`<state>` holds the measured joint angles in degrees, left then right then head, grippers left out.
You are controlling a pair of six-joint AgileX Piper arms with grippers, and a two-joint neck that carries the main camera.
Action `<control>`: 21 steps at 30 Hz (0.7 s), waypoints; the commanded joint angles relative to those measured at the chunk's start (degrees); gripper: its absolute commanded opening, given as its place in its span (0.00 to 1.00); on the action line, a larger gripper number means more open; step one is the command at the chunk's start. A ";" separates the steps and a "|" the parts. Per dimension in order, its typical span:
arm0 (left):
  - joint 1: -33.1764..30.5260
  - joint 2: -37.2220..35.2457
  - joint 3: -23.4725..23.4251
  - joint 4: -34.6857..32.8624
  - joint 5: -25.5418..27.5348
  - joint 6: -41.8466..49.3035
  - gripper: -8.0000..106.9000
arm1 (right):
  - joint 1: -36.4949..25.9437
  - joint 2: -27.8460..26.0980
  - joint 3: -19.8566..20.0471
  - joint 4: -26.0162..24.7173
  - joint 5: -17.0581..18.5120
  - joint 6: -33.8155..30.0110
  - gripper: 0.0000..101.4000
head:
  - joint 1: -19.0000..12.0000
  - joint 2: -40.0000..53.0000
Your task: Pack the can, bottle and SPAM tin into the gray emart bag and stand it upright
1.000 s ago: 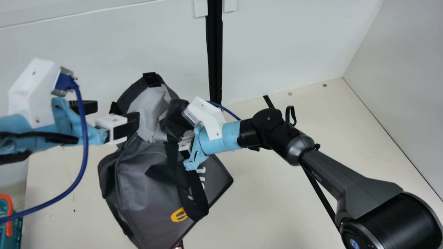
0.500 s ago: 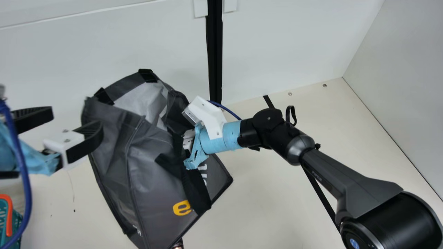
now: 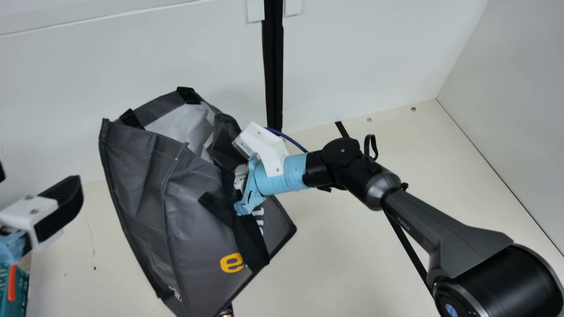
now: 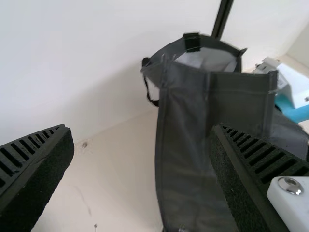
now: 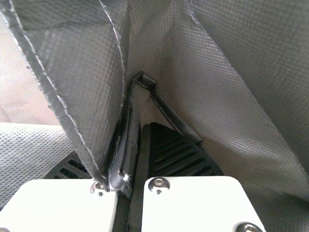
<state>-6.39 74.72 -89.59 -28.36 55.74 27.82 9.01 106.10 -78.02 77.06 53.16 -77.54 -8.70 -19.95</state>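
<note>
The right pincer (image 5: pixel 140 140) is closed on a fold of the emart bag (image 3: pixel 194 229) near its mouth; the left pincer (image 4: pixel 141 129) stands wide apart with nothing between its fingers, just off the bag's side. The likeliest trouble is the right pincer pulling as it leaves: cloth snagged between the pads could drag the bag over. With the left pincer clear, nothing else braces the soft walls—they might sag or fold inward. The black handle (image 3: pixel 251 246), draped down the front panel by the right pincer, could also catch. The bag sits around the middle-left of the worktop (image 3: pixel 352 255), its mouth toward the back wall (image 3: pixel 132 57) at the main view's upper left—its long axis slants from there to the base at lower right.
</note>
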 commanded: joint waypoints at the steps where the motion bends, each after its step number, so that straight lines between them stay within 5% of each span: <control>1: 0.16 -1.11 1.04 2.91 0.07 -1.03 0.85 | 0.00 0.00 0.00 0.00 0.00 0.00 0.00 | -1.30 -0.05; 21: -4.63 -12.80 9.83 35.52 2.73 -19.48 0.85 | 0.00 0.00 0.00 0.00 0.00 0.00 0.00 | -1.30 -0.05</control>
<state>-10.41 62.49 -79.97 1.92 58.34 10.52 9.01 106.10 -78.02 77.06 53.16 -77.54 -8.70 -19.95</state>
